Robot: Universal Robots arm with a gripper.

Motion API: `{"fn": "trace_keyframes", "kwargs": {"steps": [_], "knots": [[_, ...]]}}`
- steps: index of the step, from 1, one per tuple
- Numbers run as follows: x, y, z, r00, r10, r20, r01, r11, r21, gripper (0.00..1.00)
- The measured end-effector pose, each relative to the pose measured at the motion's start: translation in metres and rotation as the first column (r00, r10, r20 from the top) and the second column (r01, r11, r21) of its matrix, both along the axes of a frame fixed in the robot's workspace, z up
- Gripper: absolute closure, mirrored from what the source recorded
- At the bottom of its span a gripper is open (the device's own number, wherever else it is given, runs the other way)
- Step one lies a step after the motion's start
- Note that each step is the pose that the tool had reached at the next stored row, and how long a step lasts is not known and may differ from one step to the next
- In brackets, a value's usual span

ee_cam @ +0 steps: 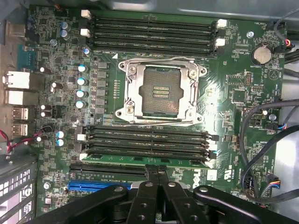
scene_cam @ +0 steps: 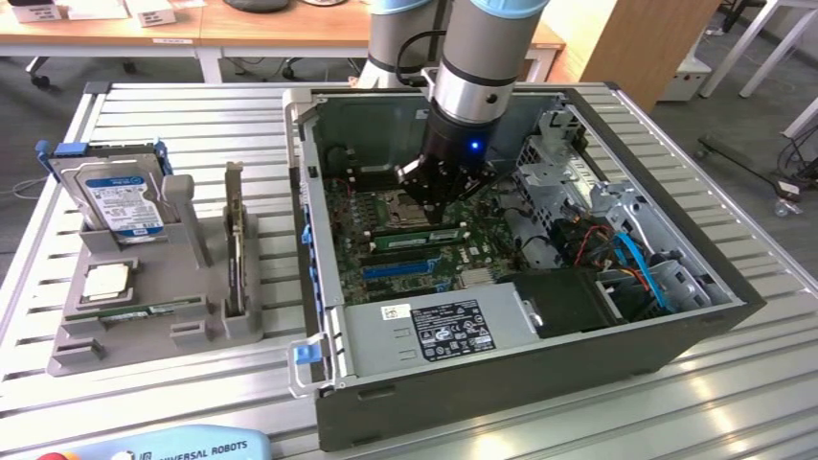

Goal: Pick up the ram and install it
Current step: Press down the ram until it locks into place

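The tool (ee_cam: pixel 157 175) reaches down inside the open computer case (scene_cam: pixel 537 379), its two black fingers (ee_cam: pixel 152 179) pressed flat together with nothing between them, so it is clenched and empty. Their tips rest at the edge of the ram (ee_cam: pixel 145 161), a thin green stick that lies seated in the memory slot nearest the tool, with a white latch (ee_cam: pixel 211 163) at its end. In the exterior view the ram (scene_cam: pixel 412 237) shows as a pale green strip on the green motherboard (scene_cam: pixel 383 216), just under the tool (scene_cam: pixel 438 203). Beyond it on the board come three empty black slots (ee_cam: pixel 145 140), then the bare processor socket (ee_cam: pixel 160 89) in its metal frame, then four more empty slots (ee_cam: pixel 152 33). A blue slot (ee_cam: pixel 91 185) lies beside the tool. To the exterior view's left, a grey holder (scene_cam: pixel 153 316) on the slatted tabletop (scene_cam: pixel 179 125) carries a hard drive (scene_cam: pixel 118 196) standing upright, a processor chip (scene_cam: pixel 105 279) lying flat, another green memory stick (scene_cam: pixel 151 310) and a dark card (scene_cam: pixel 234 251) standing on edge.
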State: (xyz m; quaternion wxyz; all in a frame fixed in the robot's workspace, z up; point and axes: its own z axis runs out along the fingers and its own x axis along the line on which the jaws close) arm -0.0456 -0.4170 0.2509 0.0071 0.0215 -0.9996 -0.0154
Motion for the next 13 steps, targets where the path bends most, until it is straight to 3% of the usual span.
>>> {"fn": "trace_keyframes", "kwargs": {"steps": [13], "knots": [[0.0000,0.0000,0.0026,1.0000,0.000,-0.0001,0.000,1.0000,-0.0001,0.90]]}}
